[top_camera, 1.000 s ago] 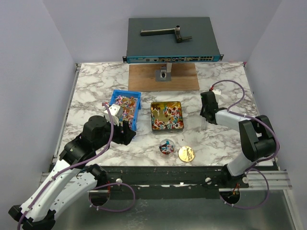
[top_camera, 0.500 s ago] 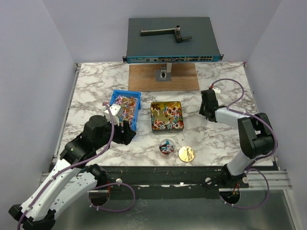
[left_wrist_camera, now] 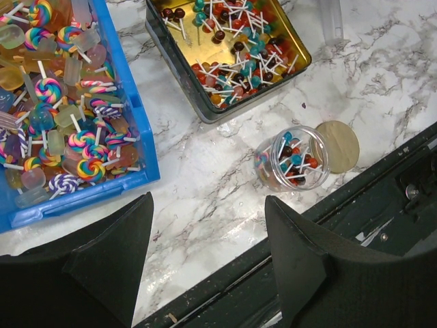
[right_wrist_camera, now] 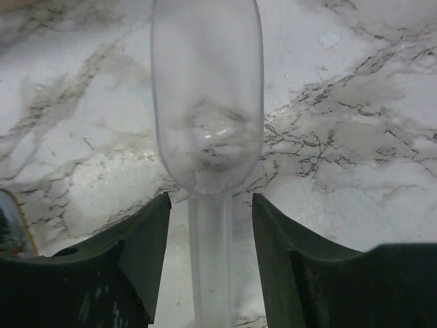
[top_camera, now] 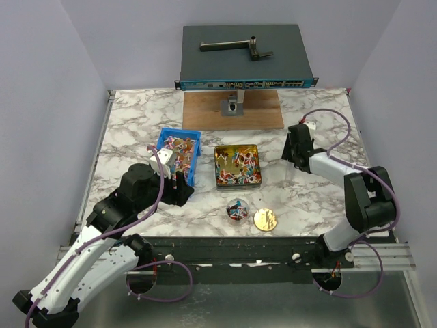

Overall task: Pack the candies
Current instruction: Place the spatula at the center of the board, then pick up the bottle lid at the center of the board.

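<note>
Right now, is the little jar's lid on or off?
Off: the gold lid lies flat beside the clear jar, whose top is open.

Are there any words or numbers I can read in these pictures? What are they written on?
No text can be read anywhere.
Black box at the back: tiny marks along its front edge, too small to read.
Gold lid, jar, tin, blue bin: no words or numbers show.
</note>
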`<state>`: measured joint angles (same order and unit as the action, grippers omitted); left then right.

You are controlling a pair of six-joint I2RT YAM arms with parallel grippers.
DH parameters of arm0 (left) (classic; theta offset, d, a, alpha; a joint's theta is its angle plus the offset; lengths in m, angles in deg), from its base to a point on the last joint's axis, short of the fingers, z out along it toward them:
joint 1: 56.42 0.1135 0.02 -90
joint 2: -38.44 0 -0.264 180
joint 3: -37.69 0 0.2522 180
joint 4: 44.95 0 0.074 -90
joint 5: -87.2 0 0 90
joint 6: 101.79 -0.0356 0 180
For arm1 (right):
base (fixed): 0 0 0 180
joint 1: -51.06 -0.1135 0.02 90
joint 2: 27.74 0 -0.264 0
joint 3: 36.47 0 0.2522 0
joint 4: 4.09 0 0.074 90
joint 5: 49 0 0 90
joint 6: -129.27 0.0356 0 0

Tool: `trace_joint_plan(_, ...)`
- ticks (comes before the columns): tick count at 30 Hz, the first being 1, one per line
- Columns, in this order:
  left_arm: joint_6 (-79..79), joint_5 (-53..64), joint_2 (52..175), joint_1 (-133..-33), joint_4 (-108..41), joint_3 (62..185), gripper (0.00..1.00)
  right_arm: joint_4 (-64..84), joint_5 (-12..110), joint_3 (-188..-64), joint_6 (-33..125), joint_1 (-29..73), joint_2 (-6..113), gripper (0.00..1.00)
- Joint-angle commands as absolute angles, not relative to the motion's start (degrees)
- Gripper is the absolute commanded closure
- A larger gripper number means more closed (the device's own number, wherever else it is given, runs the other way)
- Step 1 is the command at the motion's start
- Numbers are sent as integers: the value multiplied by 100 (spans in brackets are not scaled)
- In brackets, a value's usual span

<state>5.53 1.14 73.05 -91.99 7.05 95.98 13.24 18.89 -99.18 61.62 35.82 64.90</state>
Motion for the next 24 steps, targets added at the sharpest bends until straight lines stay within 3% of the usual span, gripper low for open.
trace_joint_plan(1,536,10,7316,-9158,642,9575,31,1619,2180,-10220,6082,3630,6034,43)
trace_joint_plan(4,536,8,7303,-9158,643,9575,31,1641,2316,-10206,6101,3630,5769,37)
trace_joint_plan(16,551,-7,7233,-9153,641,9566,31,2454,3009,-10361,6152,3632,5101,31)
trace_joint_plan(24,553,-43,7213,-9158,643,9566,31,2644,3947,-9996,6100,3630,4425,7)
